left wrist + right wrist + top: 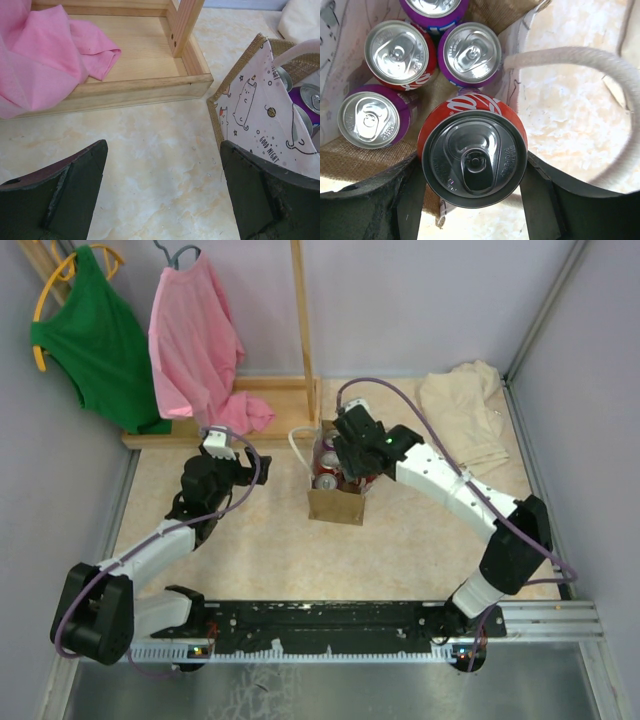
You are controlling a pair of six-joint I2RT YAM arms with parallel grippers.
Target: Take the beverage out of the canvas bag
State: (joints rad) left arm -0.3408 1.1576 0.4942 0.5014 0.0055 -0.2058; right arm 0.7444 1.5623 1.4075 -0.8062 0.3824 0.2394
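At the centre of the top view, the canvas bag point(335, 504) stands upright on the desk point(260, 550), open at the top. The right pincer point(352, 452) reaches down into its mouth. In the right wrist view it is clamped on a red can point(472, 150), one finger on each side. That can sits higher than a second red can point(397, 52) and three purple cans point(470, 52) inside the bag. Left of the bag, the left pincer point(162, 192) hangs wide apart over bare desk, holding nothing. It is near the wooden rack base point(135, 87), where a pink cloth point(40, 55) lies.
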